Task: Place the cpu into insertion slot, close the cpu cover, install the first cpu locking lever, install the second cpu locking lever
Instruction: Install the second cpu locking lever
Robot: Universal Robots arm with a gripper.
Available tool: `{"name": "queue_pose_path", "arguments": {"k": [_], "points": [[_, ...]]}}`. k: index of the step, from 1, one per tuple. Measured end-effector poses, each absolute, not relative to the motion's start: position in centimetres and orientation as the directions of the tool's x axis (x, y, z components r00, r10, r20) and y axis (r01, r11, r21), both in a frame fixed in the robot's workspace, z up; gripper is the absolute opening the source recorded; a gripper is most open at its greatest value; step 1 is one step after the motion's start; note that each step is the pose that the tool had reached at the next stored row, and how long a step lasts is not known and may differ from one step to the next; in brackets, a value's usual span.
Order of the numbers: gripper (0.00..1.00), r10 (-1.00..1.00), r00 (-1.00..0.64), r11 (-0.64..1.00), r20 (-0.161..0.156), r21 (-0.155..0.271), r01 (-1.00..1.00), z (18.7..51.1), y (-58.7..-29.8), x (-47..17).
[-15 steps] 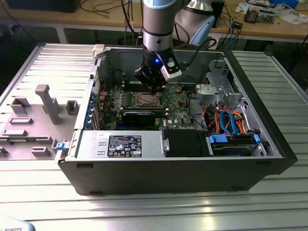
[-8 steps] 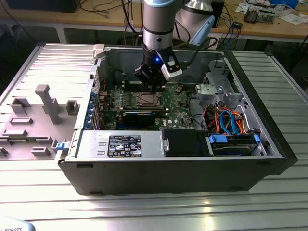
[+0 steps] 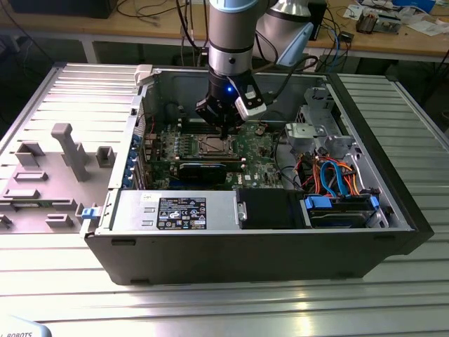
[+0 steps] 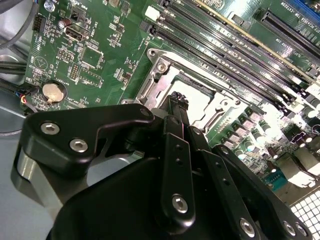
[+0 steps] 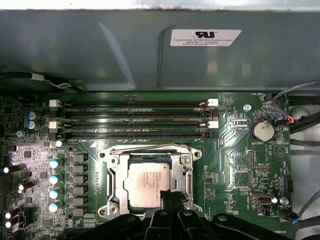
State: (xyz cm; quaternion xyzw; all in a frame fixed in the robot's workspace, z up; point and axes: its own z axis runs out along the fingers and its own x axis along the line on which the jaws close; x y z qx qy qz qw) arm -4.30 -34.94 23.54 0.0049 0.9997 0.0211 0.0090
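Pinched almost together and holding nothing, my pincer (image 4: 178,102) hangs right at the edge of the cpu (image 5: 148,185). That chip lies flat in the insertion slot (image 5: 113,187), with the cpu cover (image 5: 150,156) down around it, on the green motherboard (image 3: 259,158) inside the open computer case (image 3: 245,253).

Looking down past my black fingers (image 5: 172,200), tips together at near edge of silver cpu (image 5: 149,184). Chip sits flat in insertion slot (image 5: 112,181), metal cpu cover (image 5: 187,172) framing it. Memory slots (image 5: 132,120) beyond, coin battery (image 5: 262,131) nearby on green board (image 5: 227,170).
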Motion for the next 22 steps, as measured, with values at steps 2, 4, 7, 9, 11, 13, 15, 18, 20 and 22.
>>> {"name": "queue_pose_path", "arguments": {"k": [2, 4, 7, 9, 11, 13, 15, 18, 20, 22], "points": [[0.11, 0.01, -1.0, 0.999, -0.018, 0.042, 0.009, 23.54, -34.94, -4.3], [0.11, 0.01, -1.0, 0.999, -0.018, 0.042, 0.009, 23.54, -34.95, -4.3], [0.11, 0.01, -1.0, 0.999, -0.018, 0.042, 0.009, 23.54, -34.96, -4.3], [0.11, 0.01, -1.0, 0.999, -0.018, 0.042, 0.009, 23.54, -34.96, -4.3], [0.11, 0.01, -1.0, 0.999, -0.018, 0.042, 0.009, 23.54, -34.96, -4.3], [0.11, 0.01, -1.0, 0.999, -0.018, 0.042, 0.009, 23.54, -34.96, -4.3], [0.11, 0.01, -1.0, 0.999, -0.018, 0.042, 0.01, 23.54, -34.96, -4.3], [0.11, 0.01, -1.0, 0.999, -0.018, 0.042, 0.01, 23.66, -34.98, -4.31], [0.11, 0.01, -1.0, 0.999, -0.018, 0.042, 0.009, 24.07, -34.97, -4.3], [0.11, 0.01, -1.0, 0.999, -0.018, 0.043, 0.009, 24.13, -34.96, -4.3]]}}
